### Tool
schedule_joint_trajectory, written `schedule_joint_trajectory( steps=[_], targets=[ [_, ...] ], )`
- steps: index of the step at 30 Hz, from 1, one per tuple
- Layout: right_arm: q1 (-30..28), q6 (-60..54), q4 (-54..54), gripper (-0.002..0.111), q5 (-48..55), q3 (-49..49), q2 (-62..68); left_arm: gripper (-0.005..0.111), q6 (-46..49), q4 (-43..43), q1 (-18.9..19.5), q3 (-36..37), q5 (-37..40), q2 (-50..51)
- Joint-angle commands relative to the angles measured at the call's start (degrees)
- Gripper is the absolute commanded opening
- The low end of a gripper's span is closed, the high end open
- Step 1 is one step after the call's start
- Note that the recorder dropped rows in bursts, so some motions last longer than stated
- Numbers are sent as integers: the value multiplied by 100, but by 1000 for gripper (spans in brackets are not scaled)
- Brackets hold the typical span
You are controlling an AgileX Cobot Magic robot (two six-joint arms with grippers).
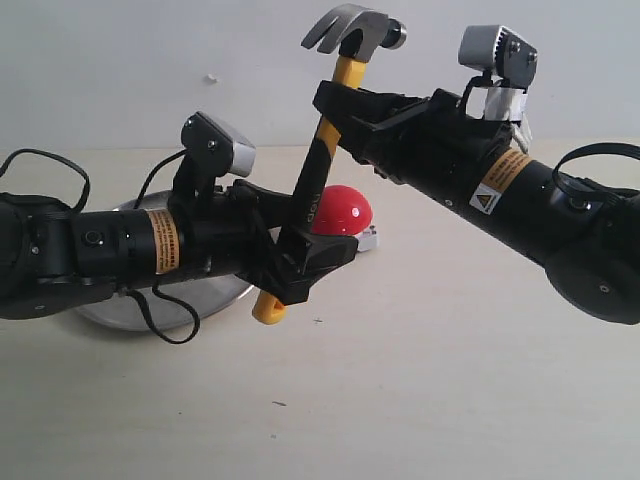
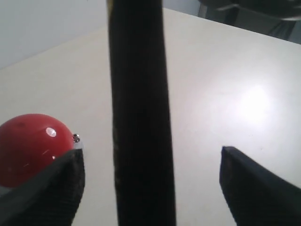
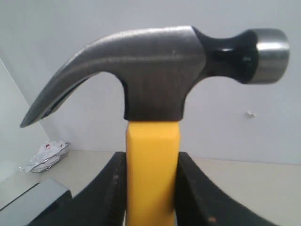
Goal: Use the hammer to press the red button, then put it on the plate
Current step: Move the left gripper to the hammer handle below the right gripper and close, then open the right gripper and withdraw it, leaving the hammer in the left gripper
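The hammer (image 1: 322, 170) stands nearly upright in the air, steel head (image 3: 155, 70) up, yellow butt down. My right gripper (image 1: 340, 105) is shut on the hammer's yellow neck (image 3: 151, 174) just below the head. My left gripper (image 1: 305, 262) is open around the black lower handle (image 2: 141, 117), with a gap on both sides of the grip. The red button (image 1: 335, 210) sits on the table behind the handle and shows beside my left finger as the red button (image 2: 30, 146). The plate (image 1: 150, 308) lies mostly hidden under my left arm.
A crumpled wrapper in a small metal dish (image 3: 44, 155) lies at the table's far edge. The pale tabletop (image 1: 420, 380) spreads in front of both arms. A white wall stands behind.
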Motion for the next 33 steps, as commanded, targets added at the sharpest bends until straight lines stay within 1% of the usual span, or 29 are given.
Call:
schedule_joint_trajectory(
  steps=[1,8,11,14,18,22,23,33],
  targets=[
    [-38,51,92,0,-372,-25,-85,76,83,-168,-31,-44,171,19],
    [-38,52,53,0,-372,-25,-85,74,159,-305,-31,-77,208,19],
    [-38,52,37,0,-372,-25,-85,65,159,-324,-31,-77,258,19],
    [-38,52,37,0,-372,-25,-85,48,148,-333,-31,-82,458,19],
    [-38,52,37,0,-372,-25,-85,27,148,-333,-31,-82,474,43],
    [-38,52,37,0,-372,-25,-85,2,148,-323,-31,-82,474,43],
    [-38,52,37,0,-372,-25,-85,0,148,-311,-31,-82,474,43],
    [-38,52,49,0,-372,-25,-85,0,148,-331,-31,-82,411,43]
  ],
)
